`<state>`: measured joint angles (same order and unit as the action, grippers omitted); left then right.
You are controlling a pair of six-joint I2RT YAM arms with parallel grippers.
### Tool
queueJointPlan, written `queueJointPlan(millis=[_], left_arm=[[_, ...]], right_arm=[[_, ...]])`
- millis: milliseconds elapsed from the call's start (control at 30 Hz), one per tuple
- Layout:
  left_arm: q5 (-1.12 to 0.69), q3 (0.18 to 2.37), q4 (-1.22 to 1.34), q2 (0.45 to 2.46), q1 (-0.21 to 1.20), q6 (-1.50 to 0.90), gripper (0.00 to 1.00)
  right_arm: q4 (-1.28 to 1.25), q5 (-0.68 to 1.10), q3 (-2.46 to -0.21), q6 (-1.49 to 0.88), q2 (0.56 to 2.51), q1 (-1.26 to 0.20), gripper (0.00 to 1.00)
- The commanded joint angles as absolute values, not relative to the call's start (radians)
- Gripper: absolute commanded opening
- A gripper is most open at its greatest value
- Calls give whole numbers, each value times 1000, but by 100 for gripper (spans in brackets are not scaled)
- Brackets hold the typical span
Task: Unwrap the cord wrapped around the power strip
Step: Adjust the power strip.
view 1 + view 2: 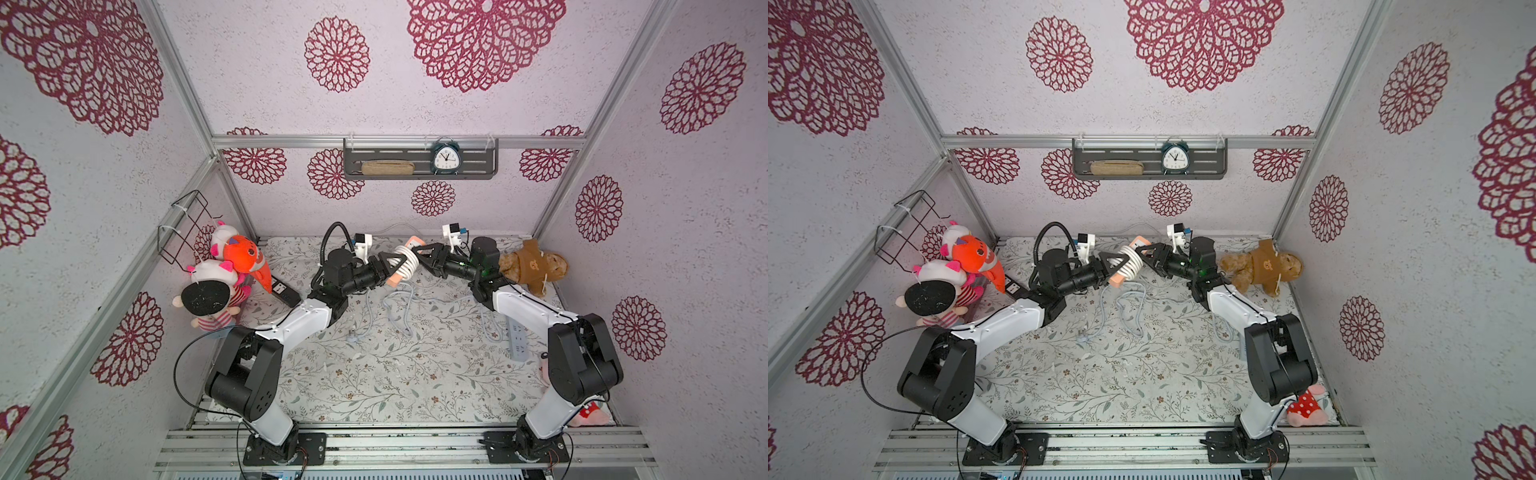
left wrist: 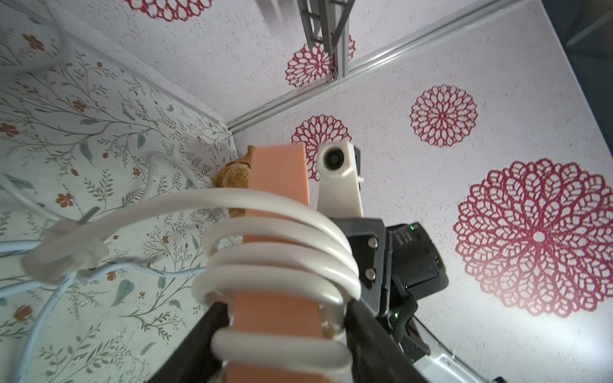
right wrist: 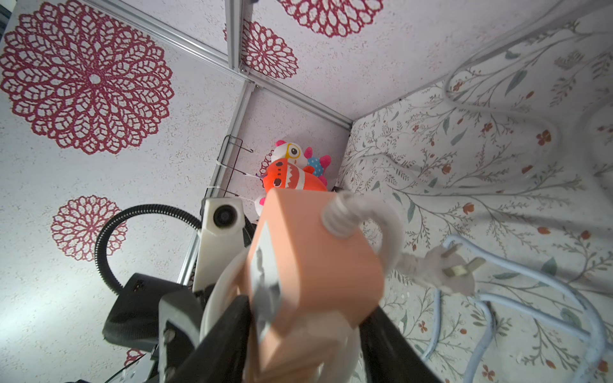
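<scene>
Floral counter (image 1: pixel 374 374) fills the lower centre. Above it, at mid-frame, a salmon power strip (image 1: pixel 393 281) is held off the surface, white cord (image 2: pixel 282 258) coiled around it, plug (image 3: pixel 444 270) hanging free. Right fingers (image 3: pixel 225 341) clamp its sides; left fingers (image 2: pixel 189 348) straddle the coils, and whether they grip cannot be told.

Three power strips: an orange strip (image 1: pixel 414 242), a black strip (image 1: pixel 286 293), a white strip (image 1: pixel 517 340). One clock (image 1: pixel 446 158). One brown teddy (image 1: pixel 534 262). One shelf (image 1: pixel 478 164).
</scene>
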<state>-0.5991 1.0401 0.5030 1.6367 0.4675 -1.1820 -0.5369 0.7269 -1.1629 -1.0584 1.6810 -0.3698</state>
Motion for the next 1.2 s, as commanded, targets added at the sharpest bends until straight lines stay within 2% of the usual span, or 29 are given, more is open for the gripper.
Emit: queueJointPlan(millis=[0, 133, 367, 533, 767, 900, 1000, 1167], left_arm=[[-646, 1048, 518, 1631, 494, -1145, 67], [-634, 1032, 483, 1615, 493, -1115, 76], [-609, 1012, 473, 1612, 483, -1111, 78], [-624, 1003, 405, 1593, 453, -1070, 99], [-591, 1043, 29, 1527, 432, -838, 97], [-606, 1051, -77, 1435, 397, -736, 97], [-637, 1064, -51, 1408, 345, -731, 100], [-709, 1141, 92, 1532, 314, -822, 93]], right_arm=[[-600, 719, -1210, -1036, 1675, -386, 46], [-600, 722, -1210, -1029, 1678, -384, 34], [-575, 754, -1231, -1015, 1703, -383, 18], [-527, 794, -1255, -999, 1721, -353, 14], [-446, 852, -1318, -985, 1771, -328, 13], [-383, 878, -1348, -951, 1791, -323, 12], [-306, 916, -1394, -898, 1809, -323, 12], [-198, 1027, -1487, -835, 1853, -324, 12]])
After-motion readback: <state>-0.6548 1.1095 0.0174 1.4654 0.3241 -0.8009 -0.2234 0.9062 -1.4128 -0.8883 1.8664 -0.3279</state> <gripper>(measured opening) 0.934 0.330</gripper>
